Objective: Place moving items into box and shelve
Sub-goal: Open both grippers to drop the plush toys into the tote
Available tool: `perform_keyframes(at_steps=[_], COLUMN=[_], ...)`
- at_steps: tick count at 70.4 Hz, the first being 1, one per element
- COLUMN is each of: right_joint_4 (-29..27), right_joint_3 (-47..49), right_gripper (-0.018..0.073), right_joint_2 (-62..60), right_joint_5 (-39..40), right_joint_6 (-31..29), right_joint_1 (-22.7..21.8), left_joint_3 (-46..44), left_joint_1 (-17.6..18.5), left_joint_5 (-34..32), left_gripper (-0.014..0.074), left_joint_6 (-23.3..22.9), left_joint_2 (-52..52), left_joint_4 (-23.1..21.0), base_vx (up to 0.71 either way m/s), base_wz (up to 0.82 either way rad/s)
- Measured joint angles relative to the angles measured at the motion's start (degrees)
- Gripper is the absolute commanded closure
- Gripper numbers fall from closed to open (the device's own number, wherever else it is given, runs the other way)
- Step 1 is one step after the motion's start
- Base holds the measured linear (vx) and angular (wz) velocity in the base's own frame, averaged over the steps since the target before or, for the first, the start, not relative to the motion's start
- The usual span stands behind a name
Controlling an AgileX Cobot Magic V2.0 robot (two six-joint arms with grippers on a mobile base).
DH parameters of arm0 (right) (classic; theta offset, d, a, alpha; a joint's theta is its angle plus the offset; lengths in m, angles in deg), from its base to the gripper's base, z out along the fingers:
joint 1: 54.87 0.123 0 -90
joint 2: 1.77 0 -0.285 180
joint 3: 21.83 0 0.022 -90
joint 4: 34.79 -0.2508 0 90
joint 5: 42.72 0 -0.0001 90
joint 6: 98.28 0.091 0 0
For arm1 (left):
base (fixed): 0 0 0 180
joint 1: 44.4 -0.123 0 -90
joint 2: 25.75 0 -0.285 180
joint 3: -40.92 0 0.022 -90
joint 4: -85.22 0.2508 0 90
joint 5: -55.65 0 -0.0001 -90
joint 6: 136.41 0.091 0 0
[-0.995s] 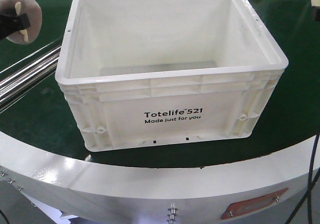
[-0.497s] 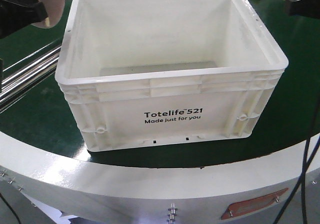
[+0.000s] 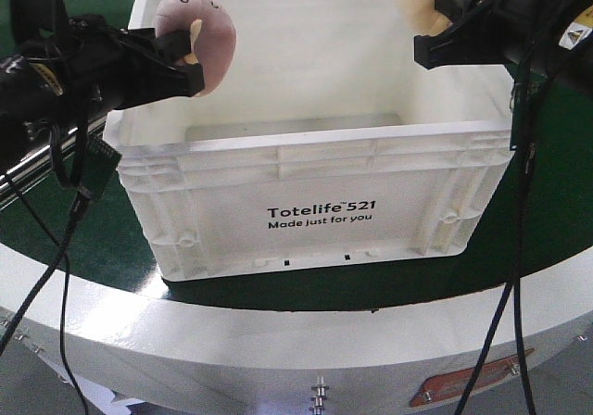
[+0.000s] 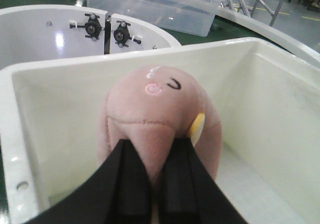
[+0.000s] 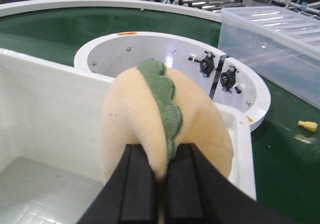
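The left gripper (image 3: 190, 63) clamps a dusty pink plush toy (image 3: 215, 40) over the left rim of the white crate (image 3: 320, 169) printed "Totelife 521". The right gripper (image 3: 435, 26) grips a pale yellow plush toy (image 3: 412, 3) above its far-right corner. The crate stands on a green surface (image 3: 547, 211).

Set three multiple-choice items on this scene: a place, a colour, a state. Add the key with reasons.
1. Where is the pink plush? A on the belt; B held above the box's left side; C on the box floor.
2. What colour is the ridge on the yellow plush? A green; B red; C black.
3. How is the right gripper? A open, empty; B shut on the yellow plush; C out of view.
Key: 1 B, the left gripper holds it over the box. 2 A, the right wrist view shows green scallops. 3 B, its jaws pinch the plush.
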Motion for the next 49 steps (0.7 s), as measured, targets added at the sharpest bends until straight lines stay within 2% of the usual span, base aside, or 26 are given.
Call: perform_keyframes(at_steps=[8,14,23,39,49], right_joint_4=[-0.11,-0.11,-0.11,-0.18,-0.29], right_joint_3=[0.00,0.00,0.00,0.00,0.00], right_gripper=[0.0548,0.0492,0.0333,-0.0027,-0.0129], right_joint_2=[0.25,0.25,0.26,0.26,0.26], right_joint_5=[0.00,0.00,0.00,0.07,0.47], right_joint_6=[0.29,0.42,0.46,0.69,0.68], right_joint_1=[0.05,0.05,0.05,0.05,0.05], left_joint_3=[0.00,0.00,0.00,0.00,0.00], left_joint_1=[0.05,0.05,0.05,0.05,0.05], left_joint_5=[-0.57,-1.46,-1.74,-1.79,-2.05], left_gripper=[0.0577,0.0521,0.0403,0.0142,0.0042], left_joint_6=[0.00,0.00,0.00,0.04,0.04], left_joint_2=[-1.03,-1.07,-1.07,-1.07,-1.07], left_joint_4=[0.00,0.00,0.00,0.00,0.00], base_vx=[0.00,0.00,0.00,0.00,0.00], base_wz=[0.00,0.00,0.00,0.00,0.00])
